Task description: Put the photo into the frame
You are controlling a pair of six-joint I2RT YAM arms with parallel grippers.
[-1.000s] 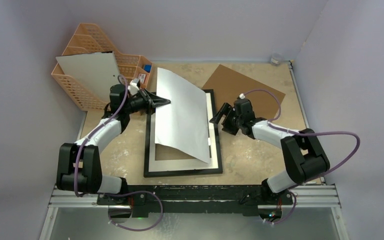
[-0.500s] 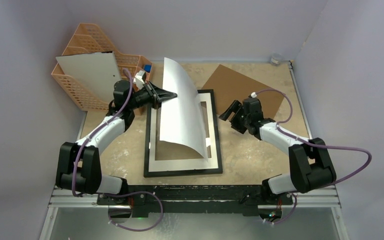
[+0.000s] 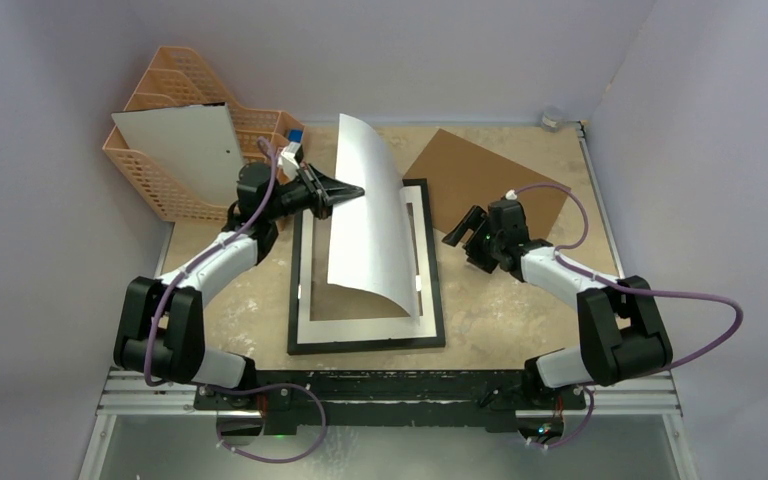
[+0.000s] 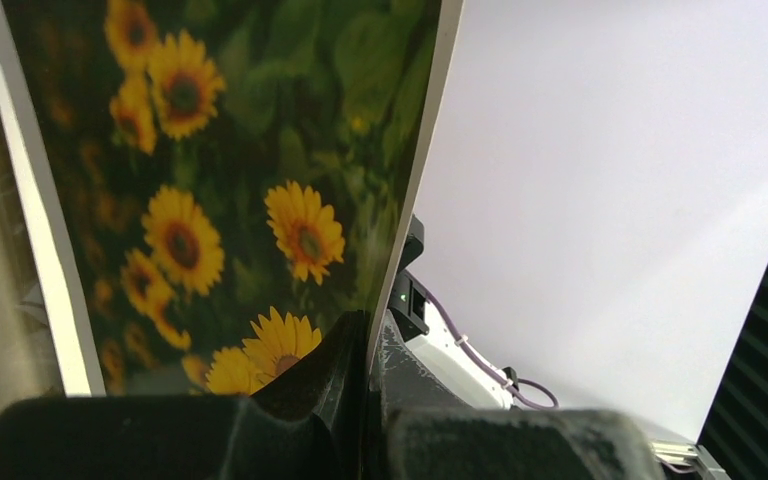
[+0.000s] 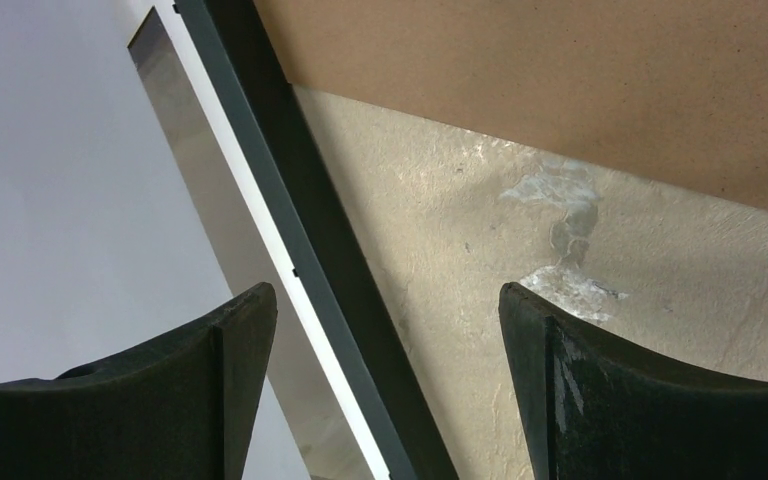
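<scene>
While left claw (image 3: pixel 357 190) pinches the photo (image 3: pixel 370 240) edge, right claw (image 3: pixel 462 227) gaping, empty

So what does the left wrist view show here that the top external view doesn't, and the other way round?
Only the left wrist: the photo's printed sunflower side. Only the top external: the photo's plain white back, curled upward; the frame lying flat beneath it; the right gripper open beside the frame; the brown board; the orange basket. Both: the left gripper shut on the photo's edge.
</scene>
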